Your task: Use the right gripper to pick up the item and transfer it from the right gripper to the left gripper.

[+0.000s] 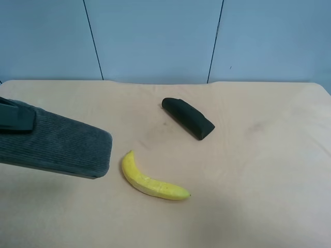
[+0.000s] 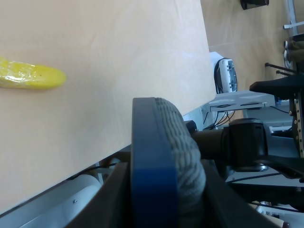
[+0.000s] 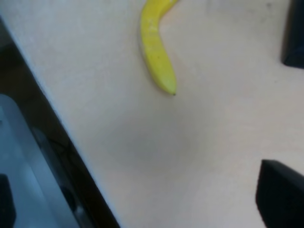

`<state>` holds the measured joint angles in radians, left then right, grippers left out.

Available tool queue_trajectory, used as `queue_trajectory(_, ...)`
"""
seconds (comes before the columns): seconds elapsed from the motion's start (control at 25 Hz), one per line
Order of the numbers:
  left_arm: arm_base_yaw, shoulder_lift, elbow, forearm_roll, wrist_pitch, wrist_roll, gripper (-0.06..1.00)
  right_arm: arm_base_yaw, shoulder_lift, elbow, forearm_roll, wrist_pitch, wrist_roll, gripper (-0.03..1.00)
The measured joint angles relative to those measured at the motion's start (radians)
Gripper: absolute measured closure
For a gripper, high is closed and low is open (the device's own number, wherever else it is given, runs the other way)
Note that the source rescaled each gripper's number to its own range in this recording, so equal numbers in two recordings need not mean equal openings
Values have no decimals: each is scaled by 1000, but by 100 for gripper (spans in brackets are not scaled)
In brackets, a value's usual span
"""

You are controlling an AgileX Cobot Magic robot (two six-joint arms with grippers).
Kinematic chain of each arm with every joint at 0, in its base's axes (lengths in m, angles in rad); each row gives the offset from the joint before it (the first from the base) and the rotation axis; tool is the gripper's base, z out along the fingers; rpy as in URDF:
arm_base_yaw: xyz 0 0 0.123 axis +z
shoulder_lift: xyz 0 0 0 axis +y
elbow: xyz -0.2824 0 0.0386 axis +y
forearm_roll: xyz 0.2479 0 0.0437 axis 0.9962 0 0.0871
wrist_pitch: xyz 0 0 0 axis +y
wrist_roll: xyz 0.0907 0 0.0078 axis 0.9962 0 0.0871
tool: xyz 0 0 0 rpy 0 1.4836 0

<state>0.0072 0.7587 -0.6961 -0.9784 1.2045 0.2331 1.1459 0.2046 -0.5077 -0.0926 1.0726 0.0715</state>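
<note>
eraser (image 1: 58, 146): in the left gripper (image 2: 164, 194), raised off the worktop (image 1: 258, 170) at the scene's left; grey ribbed felt faces the exterior high camera; its left end is cut off by the frame edge

left jaws: closed on the eraser; the left wrist view shows a dark finger (image 2: 113, 192) on the blue-base side and another on the felt side, both pressed against it; fingertips hidden behind the eraser; the lower part of the grip runs out of frame

left gripper, exterior high view: only a dark green-grey piece shows, lying over the eraser's top at the left edge; the arm behind it is out of frame

right gripper (image 3: 281, 195): nothing of it in the exterior high view; the right wrist view shows only two blunt black corners, the fingertips, cut off by the frame

right jaws: wide open; nothing visibly gripped

banana (image 1: 151, 181): flat on the worktop, centre and near; just right of the eraser in the exterior high view, though the eraser is raised, so they do not touch; cut off at the frame edge in both wrist views

black case (image 1: 189, 118): on the worktop, far of the banana and well apart from it; lies at a diagonal

unclear: a black shape (image 3: 293, 35) at the edge of the right wrist view, mostly out of frame; it could be the case, cannot confirm

worktop edge: runs diagonally through both wrist views; what lies beyond it is blurred in the right wrist view
</note>
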Motion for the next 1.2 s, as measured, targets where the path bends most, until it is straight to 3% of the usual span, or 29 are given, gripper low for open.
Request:
queue_trajectory(0.28,0,0,0,0,-15,0,94,0,-7,0,0,0,-1,-3)
queue_trajectory(0.4,0,0,0,0,-19,0,94,-46,-29,0,0,0,-1,-3)
queue_trajectory(0.52,0,0,0,0,-27,0,94,-171,-82,1,0,0,-1,-3)
queue_trajectory(0.92,0,0,0,0,-117,2,94,-735,-207,2,0,-3,-1,-3)
queue_trajectory(1.04,0,0,0,0,-171,3,94,-839,-207,2,0,-3,-1,-3)
queue_trajectory(1.2,0,1,0,0,-248,3,94,-874,-207,2,0,-3,-1,-3)
